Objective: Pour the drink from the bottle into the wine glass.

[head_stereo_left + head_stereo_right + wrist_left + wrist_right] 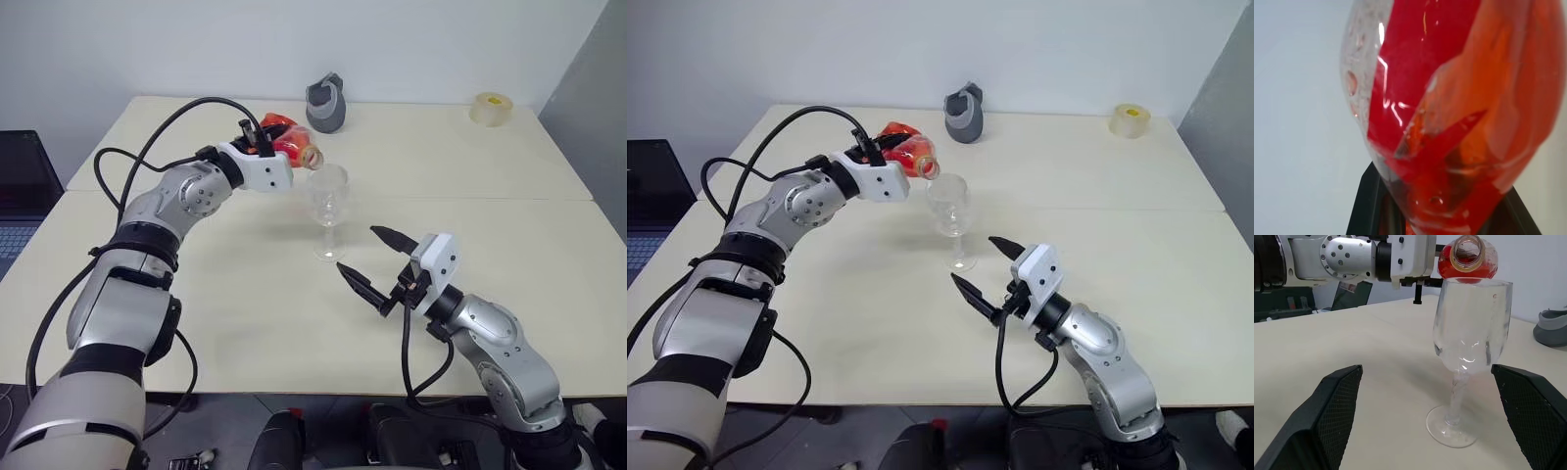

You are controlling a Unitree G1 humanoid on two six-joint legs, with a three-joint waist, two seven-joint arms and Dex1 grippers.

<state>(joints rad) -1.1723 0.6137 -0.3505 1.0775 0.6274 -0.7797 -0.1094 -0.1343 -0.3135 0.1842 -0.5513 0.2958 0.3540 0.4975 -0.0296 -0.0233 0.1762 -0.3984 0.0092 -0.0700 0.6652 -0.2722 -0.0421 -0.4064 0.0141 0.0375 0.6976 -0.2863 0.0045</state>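
Observation:
My left gripper (263,137) is shut on the bottle (290,140), a small clear bottle tipped nearly on its side with its open mouth (1468,252) right over the rim of the wine glass (328,209). The red drink (1449,98) lies in the bottle's body. The clear stemmed glass (1469,333) stands upright on the table and looks empty. My right gripper (373,264) is open on the near side of the glass, its two black fingers (1334,406) spread and still short of the foot without touching it.
The cream table (245,323) has a seam running across its middle. A grey object (326,103) and a roll of tape (491,108) sit at the far edge. A dark laptop (20,196) is off the table's left side.

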